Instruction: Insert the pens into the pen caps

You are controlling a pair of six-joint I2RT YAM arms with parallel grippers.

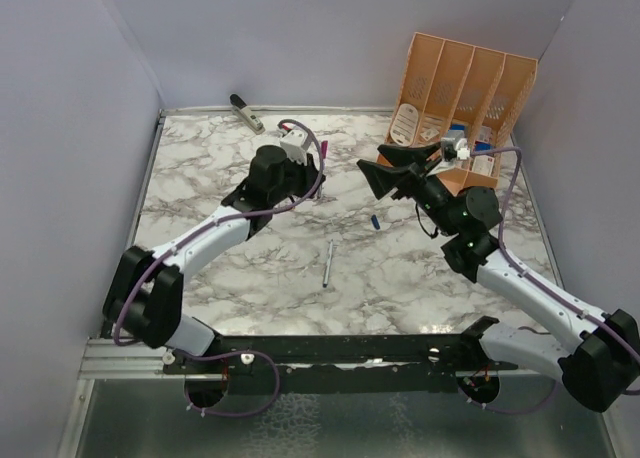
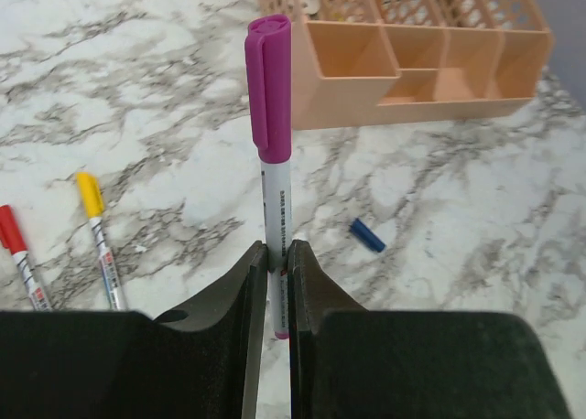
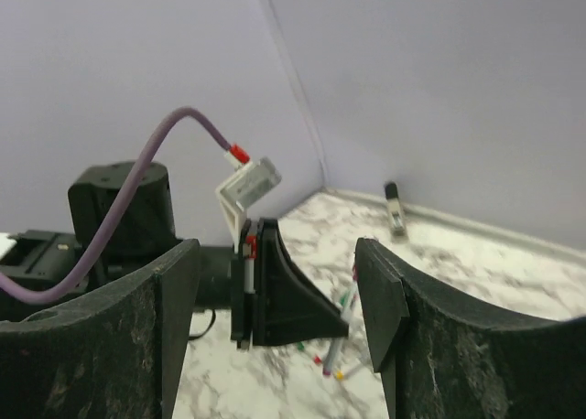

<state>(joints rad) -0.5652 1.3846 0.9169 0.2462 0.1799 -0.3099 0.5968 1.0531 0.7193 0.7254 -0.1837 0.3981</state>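
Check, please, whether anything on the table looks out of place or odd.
One blue cap lies loose on the marble, apart from a lone pen mid-table that seems uncapped: an unfinished pair, by the look of it. The purple-capped pen sits straight in the left gripper. Nothing looks spilled or broken.

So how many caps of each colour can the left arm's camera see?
Purple plastic cap, on the silvery-white pen in the left tool: 1
Yellow plastic cap: 1
Red plastic cap: 1
Blue plastic cap, loose: 1
Total: 4
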